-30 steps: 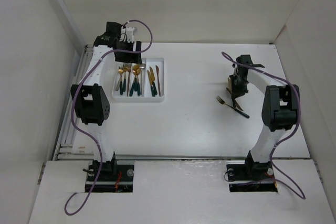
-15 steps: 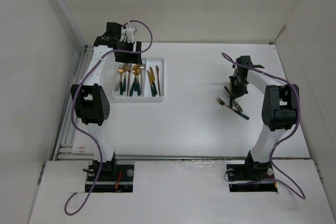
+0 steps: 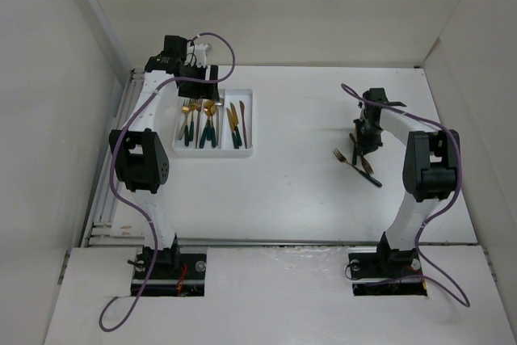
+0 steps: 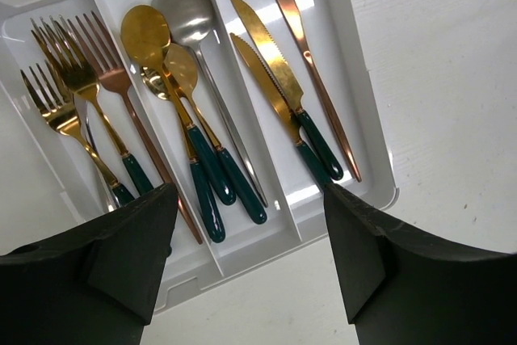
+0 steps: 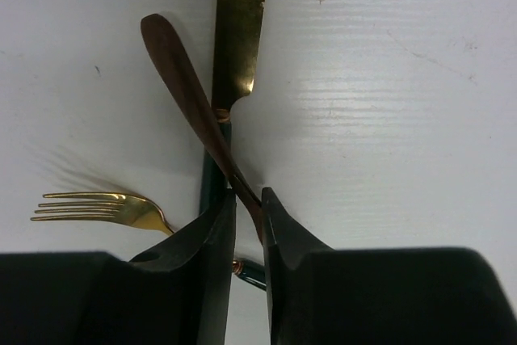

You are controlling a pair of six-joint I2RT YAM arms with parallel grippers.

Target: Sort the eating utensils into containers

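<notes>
On the right of the table lie the loose eating utensils (image 3: 359,165). My right gripper (image 5: 248,208) is shut on a slim copper-brown utensil (image 5: 186,86), which slants up between its fingers. Under it lie a gold knife (image 5: 238,30) with a dark green handle and a gold fork (image 5: 105,206). In the top view the right gripper (image 3: 360,145) hangs just over this pile. The containers are one white three-compartment tray (image 4: 258,240) holding forks (image 4: 81,86), spoons (image 4: 174,54) and knives (image 4: 275,62). My left gripper (image 4: 250,256) hovers open above the tray's end, holding nothing.
The tray (image 3: 251,119) sits at the back left of the white table, under the left arm's wrist (image 3: 194,78). White walls close in the table on the left, back and right. The right arm's elbow (image 3: 432,163) stands near the right wall.
The right gripper has shifted slightly toward the loose pile and now pinches the copper-brown utensil. The left wrist has stayed in place over the tray.
</notes>
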